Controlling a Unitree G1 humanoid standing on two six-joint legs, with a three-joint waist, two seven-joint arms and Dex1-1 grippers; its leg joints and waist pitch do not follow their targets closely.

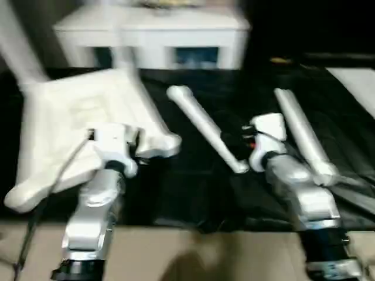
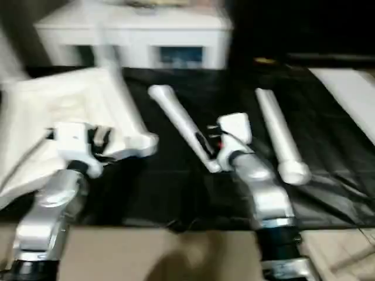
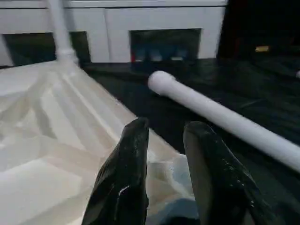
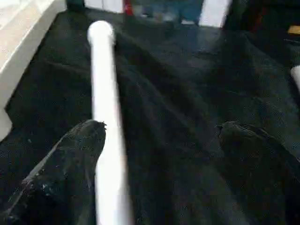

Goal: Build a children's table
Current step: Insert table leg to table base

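Observation:
The children's table top point(image 1: 76, 117) lies ribbed side up on the left of the black work table. Two white legs point(image 1: 17, 41) point(image 3: 58, 28) stand up from its far corner sockets. My left gripper point(image 3: 166, 126) is at the top's near right edge, its black fingers point(image 3: 124, 178) closed over the rim. Two loose legs lie on the black cloth, one in the middle point(image 1: 205, 126) and one further right point(image 1: 304, 134). My right gripper point(image 4: 159, 129) is open just above the cloth at the middle leg's point(image 4: 105, 117) near end, the leg running close along one finger point(image 4: 70, 159).
A white cabinet point(image 1: 152, 35) with glass doors stands behind the work table. A flat white piece point(image 1: 357, 88) lies at the far right of the black cloth point(image 1: 193, 187). Beige floor point(image 1: 187, 252) shows in front of the table's near edge.

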